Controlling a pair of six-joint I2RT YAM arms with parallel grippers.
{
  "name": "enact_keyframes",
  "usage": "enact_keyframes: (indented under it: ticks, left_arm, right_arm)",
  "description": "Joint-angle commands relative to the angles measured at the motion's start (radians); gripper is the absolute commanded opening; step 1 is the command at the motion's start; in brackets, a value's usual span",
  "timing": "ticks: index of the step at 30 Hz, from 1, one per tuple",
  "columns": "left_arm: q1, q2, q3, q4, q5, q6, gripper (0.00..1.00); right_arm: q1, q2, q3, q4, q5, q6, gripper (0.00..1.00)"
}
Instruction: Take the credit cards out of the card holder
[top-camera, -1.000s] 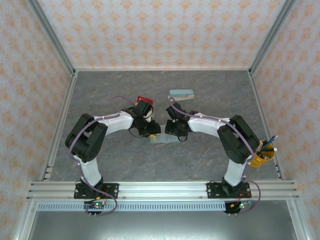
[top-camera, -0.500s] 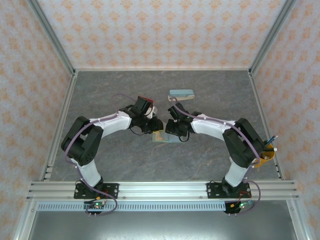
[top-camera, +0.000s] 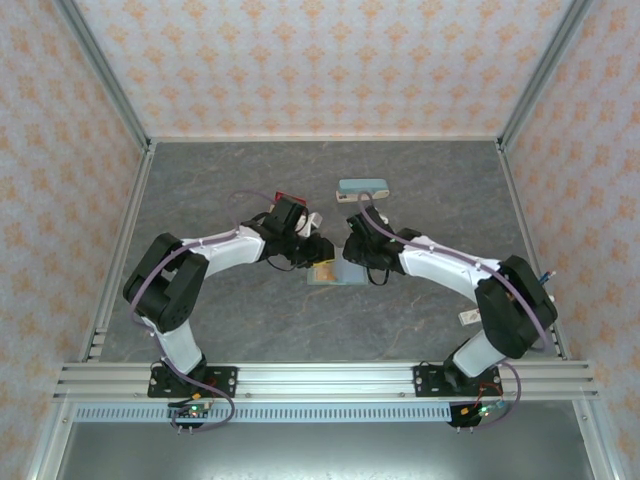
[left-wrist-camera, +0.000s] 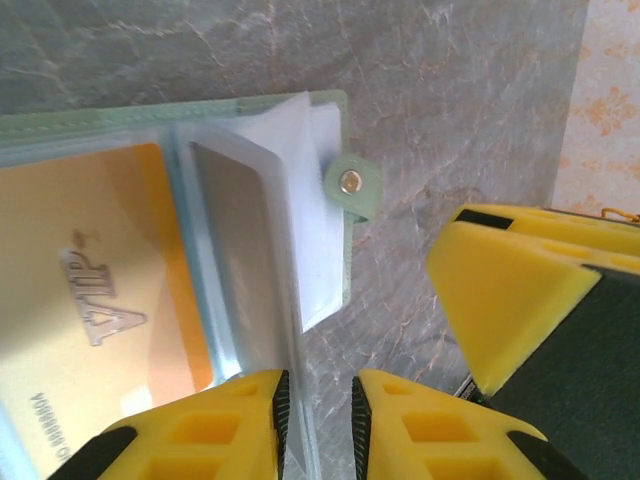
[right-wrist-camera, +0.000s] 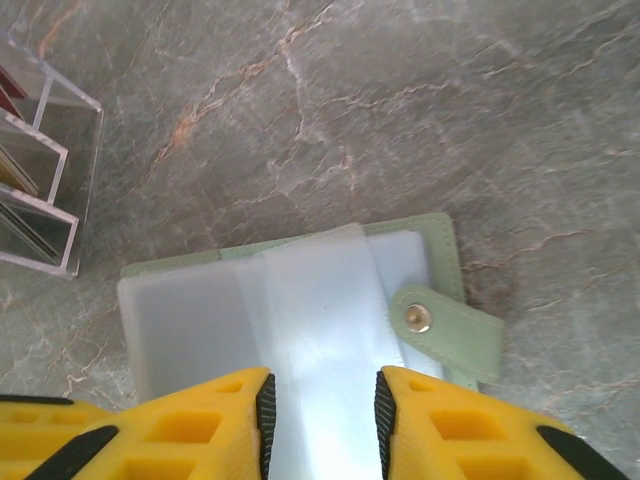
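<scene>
Seemingly to spread the sleeves (right-wrist-camera: 300, 300) of the card holder (top-camera: 335, 274), the left gripper (left-wrist-camera: 318, 395) straddles one sleeve's edge — the right gripper (right-wrist-camera: 325, 395) straddles another, its grip unclear.

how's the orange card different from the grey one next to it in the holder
The orange card is bright orange-yellow with raised VIP lettering; the grey card is dull grey with no lettering visible. The orange card shows a broad face, the grey card a narrower strip. Both sit inside clear sleeves of the card holder.
</scene>
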Motion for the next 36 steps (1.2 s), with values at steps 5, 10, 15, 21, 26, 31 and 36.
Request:
enact_keyframes:
  ticks: [5, 10, 15, 21, 26, 31, 36]
  left_arm:
    - [-0.020, 0.033, 0.038, 0.032, 0.026, -0.010, 0.30]
    - [-0.026, 0.047, 0.045, 0.071, 0.042, -0.034, 0.36]
    - [-0.040, 0.060, 0.063, 0.101, 0.054, -0.051, 0.44]
    - [-0.043, 0.053, 0.076, 0.076, 0.028, -0.060, 0.53]
    - [-0.025, 0.027, 0.051, 0.088, -0.003, -0.085, 0.58]
    - [-0.027, 0.049, 0.040, 0.180, 0.055, -0.138, 0.59]
    - [-0.026, 0.051, 0.045, 0.215, 0.072, -0.154, 0.59]
  right_arm:
    - [-0.005, -0.066, -0.032, -0.009, 0.106, 0.032, 0.35]
    - [-0.005, -0.074, -0.033, -0.013, 0.109, 0.031, 0.36]
    - [-0.005, -0.075, -0.034, -0.012, 0.110, 0.031, 0.37]
    - [-0.005, -0.091, -0.037, -0.021, 0.133, 0.036, 0.37]
    - [-0.005, -0.097, -0.032, -0.030, 0.134, 0.028, 0.38]
    - [-0.005, -0.095, -0.030, -0.030, 0.128, 0.026, 0.38]
    - [-0.005, -0.104, -0.027, -0.038, 0.146, 0.038, 0.38]
